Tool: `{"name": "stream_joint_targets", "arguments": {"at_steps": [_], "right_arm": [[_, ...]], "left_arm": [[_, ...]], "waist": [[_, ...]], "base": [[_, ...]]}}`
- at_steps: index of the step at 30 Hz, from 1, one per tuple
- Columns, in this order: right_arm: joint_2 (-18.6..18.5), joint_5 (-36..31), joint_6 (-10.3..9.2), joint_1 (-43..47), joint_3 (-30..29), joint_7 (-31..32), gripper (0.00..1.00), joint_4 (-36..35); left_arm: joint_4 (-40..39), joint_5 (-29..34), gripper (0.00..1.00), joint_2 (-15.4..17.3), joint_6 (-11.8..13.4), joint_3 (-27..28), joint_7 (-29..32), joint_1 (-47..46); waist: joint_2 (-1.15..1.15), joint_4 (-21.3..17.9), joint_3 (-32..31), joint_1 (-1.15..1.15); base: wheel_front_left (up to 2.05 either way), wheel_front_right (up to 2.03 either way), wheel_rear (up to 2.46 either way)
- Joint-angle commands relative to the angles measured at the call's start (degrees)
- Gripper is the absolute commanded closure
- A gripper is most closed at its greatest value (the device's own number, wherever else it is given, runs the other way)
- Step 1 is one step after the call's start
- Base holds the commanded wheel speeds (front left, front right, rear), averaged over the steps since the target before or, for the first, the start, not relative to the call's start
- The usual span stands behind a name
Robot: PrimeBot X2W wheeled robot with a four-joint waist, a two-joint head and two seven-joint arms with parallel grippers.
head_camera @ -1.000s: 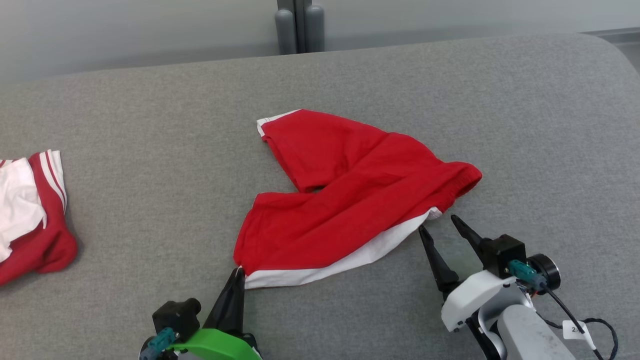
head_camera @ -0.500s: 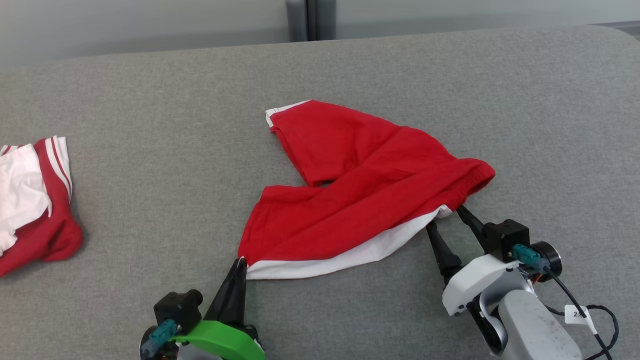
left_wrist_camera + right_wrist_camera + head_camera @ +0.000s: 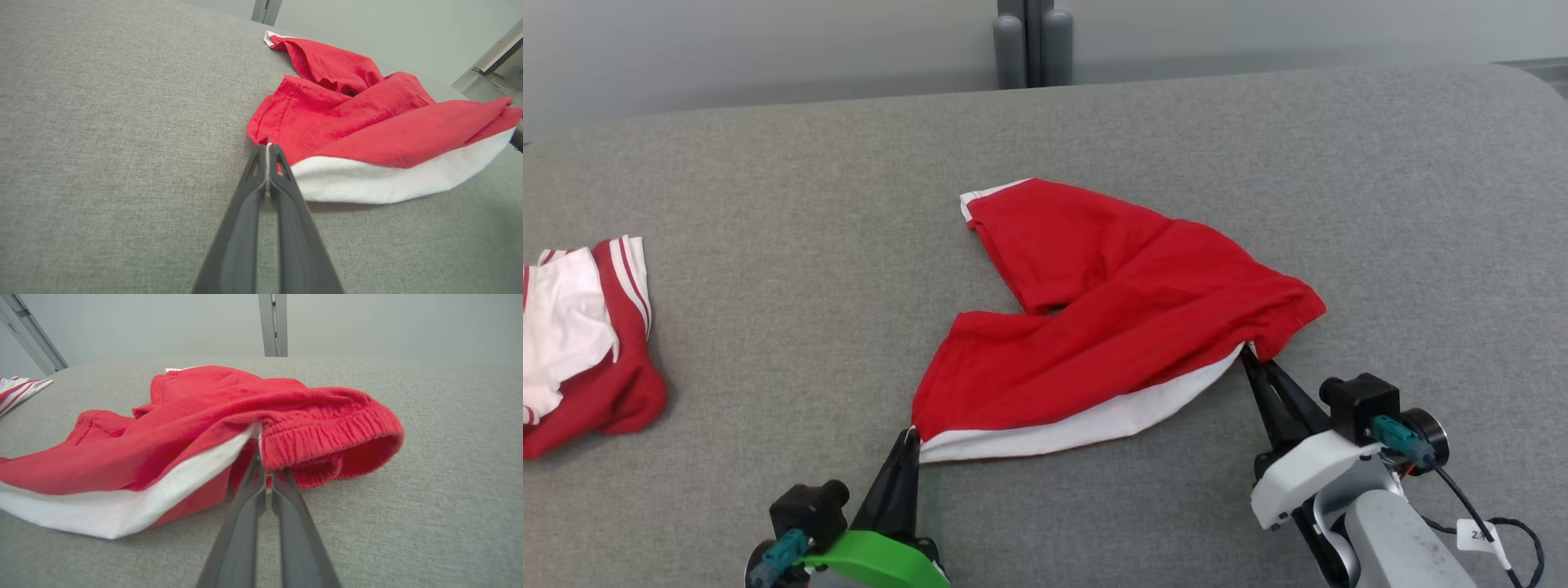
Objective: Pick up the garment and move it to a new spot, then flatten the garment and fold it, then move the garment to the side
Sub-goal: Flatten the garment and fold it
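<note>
The left gripper (image 3: 911,435) is clamped on the white-trimmed hem corner of the red shorts (image 3: 1127,327), which spread ahead of it on the grey cushion (image 3: 768,204) — the right gripper (image 3: 1249,354) pinches the waistband edge just before it; a red-and-white garment (image 3: 580,351) lies well off to the left gripper's left
</note>
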Motion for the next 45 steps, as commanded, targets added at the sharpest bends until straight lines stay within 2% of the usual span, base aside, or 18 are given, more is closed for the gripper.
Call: {"name": "stream_joint_targets", "arguments": {"at_steps": [1, 10, 14, 20, 25, 29, 34, 37, 41, 45], "right_arm": [[-0.2, 0.6, -0.08, 0.8, -0.4, -0.1, 1.00, -0.7], [-0.5, 3.3, -0.08, 1.8, -0.5, -0.1, 1.00, -8.1], [-3.4, 7.0, -0.08, -0.3, 2.3, -0.1, 1.00, -13.1], [-10.6, 15.1, -0.08, -7.4, 7.5, 0.7, 1.00, -18.9], [-15.9, 22.9, -0.08, -17.2, 9.7, 8.1, 1.00, -23.9], [-18.7, 28.0, -0.08, -26.1, 11.7, 14.9, 1.00, -25.7], [-19.5, 29.9, -0.08, -37.3, 14.9, 20.6, 1.00, -21.4], [-18.6, 28.3, -0.09, -44.2, 16.5, 20.6, 1.00, -16.3], [-17.4, 22.8, -0.09, -53.8, 19.3, 16.1, 1.00, -8.0], [-16.0, 16.7, -0.10, -62.1, 20.1, 8.5, 1.00, 0.2]], "left_arm": [[-0.4, 0.4, 1.00, 0.4, -0.1, 0.3, 0.1, 0.6], [-7.3, 2.3, 1.00, 1.2, -0.1, 3.7, 0.1, -0.8], [-12.2, 3.3, 1.00, 3.4, -0.1, 6.5, 0.1, -4.2], [-17.1, 3.5, 1.00, 10.3, -0.1, 7.9, 0.1, -13.9], [-17.0, 3.4, 1.00, 16.6, 0.0, 7.3, 0.1, -25.4], [-13.5, 1.7, 1.00, 19.0, 0.0, 6.4, 1.1, -35.1], [-5.6, 0.3, 1.00, 20.1, 0.0, 4.5, 3.4, -45.8], [-0.3, 0.7, 1.00, 20.2, 0.0, 4.1, 3.4, -51.6], [6.1, 2.5, 1.00, 19.7, 0.7, 4.4, 1.5, -59.6], [9.0, 4.1, 1.00, 18.8, 2.2, 6.3, 0.1, -66.9]], "waist": [[0.00, -0.3, -1.0, 0.00], [0.00, -1.2, -5.0, 0.00], [0.00, -1.9, -6.6, 0.00], [0.00, -3.2, -7.2, 0.00], [0.00, -3.9, -5.0, 0.00], [0.00, -4.0, -1.5, 0.00], [0.00, -4.1, 4.5, 0.00], [0.00, -4.2, 8.3, 0.00], [0.00, -4.4, 12.4, 0.00], [0.00, -4.1, 14.8, 0.00]], "base": [[0.00, 0.00, 0.00], [0.00, 0.00, 0.00], [0.00, 0.00, 0.00], [0.00, 0.00, 0.00], [0.00, 0.00, 0.00], [0.00, 0.00, 0.00], [0.00, 0.00, 0.00], [0.00, 0.00, 0.00], [0.00, 0.00, 0.00], [0.00, 0.00, 0.00]]}}
